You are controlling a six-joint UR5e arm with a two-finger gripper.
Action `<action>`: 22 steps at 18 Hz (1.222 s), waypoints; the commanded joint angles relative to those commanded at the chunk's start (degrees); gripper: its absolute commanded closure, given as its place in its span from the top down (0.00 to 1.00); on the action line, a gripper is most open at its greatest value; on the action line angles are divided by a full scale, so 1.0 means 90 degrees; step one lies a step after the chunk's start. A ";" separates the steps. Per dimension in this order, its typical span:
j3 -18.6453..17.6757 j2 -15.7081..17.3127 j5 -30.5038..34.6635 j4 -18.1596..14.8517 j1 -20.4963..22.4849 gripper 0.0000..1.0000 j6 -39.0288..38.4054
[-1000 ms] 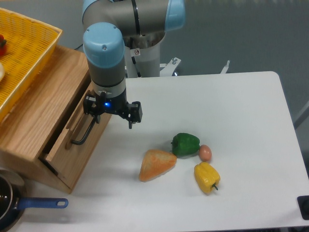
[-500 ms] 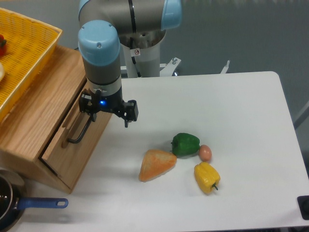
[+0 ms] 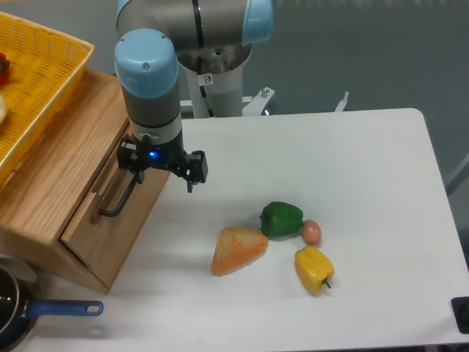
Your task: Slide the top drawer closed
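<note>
The top drawer is a light-oak panel with a black bar handle, set in the wooden cabinet at the left. Its front sits almost flush with the cabinet, with only a thin dark gap showing at its near end. My gripper hangs straight down against the far end of the drawer front, just above the handle. Its fingers are spread open with nothing between them; the left finger is beside the handle's upper end.
A yellow wicker basket rests on top of the cabinet. On the white table lie an orange vegetable, a green pepper, a small reddish piece and a yellow pepper. A blue-handled pan sits at the bottom left.
My gripper has moved left, pressing the drawer front into the cabinet. The drawer stuck out clearly a second ago and is now nearly flush.
</note>
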 joint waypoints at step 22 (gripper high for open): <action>-0.0430 0.0791 0.0840 -0.0566 0.2959 1.00 0.7281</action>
